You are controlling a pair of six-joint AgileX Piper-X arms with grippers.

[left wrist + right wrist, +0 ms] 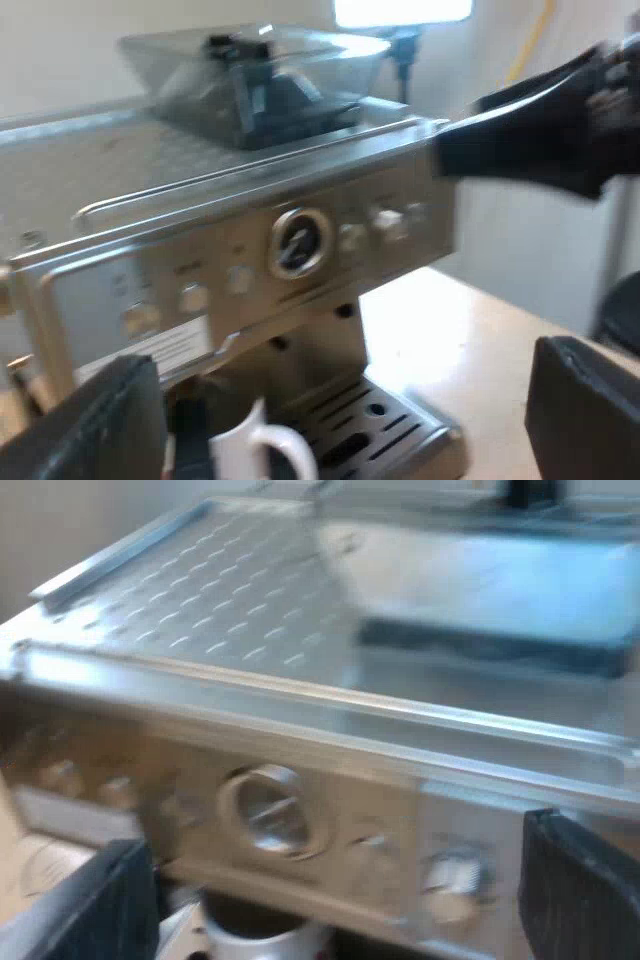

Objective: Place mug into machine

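The espresso machine (250, 250) faces me with its round gauge (298, 241), its knobs and the bean hopper (255, 75) on top. A white mug (255, 450) stands at the drip tray (375, 425) under the front panel, handle towards the tray's grille. My left gripper (340, 430) is open, its fingers (90, 430) wide apart in front of the tray, with the mug close to one finger. My right gripper (335, 910) is open too, up at the machine's top front corner, at the far end of the panel from the mug. The right arm (540, 130) shows by the machine's top corner.
The ribbed metal top (230, 590) of the machine lies beside the hopper's base (480, 590). The machine stands on a light wooden tabletop (450, 340). A pale wall (540, 240) rises behind it.
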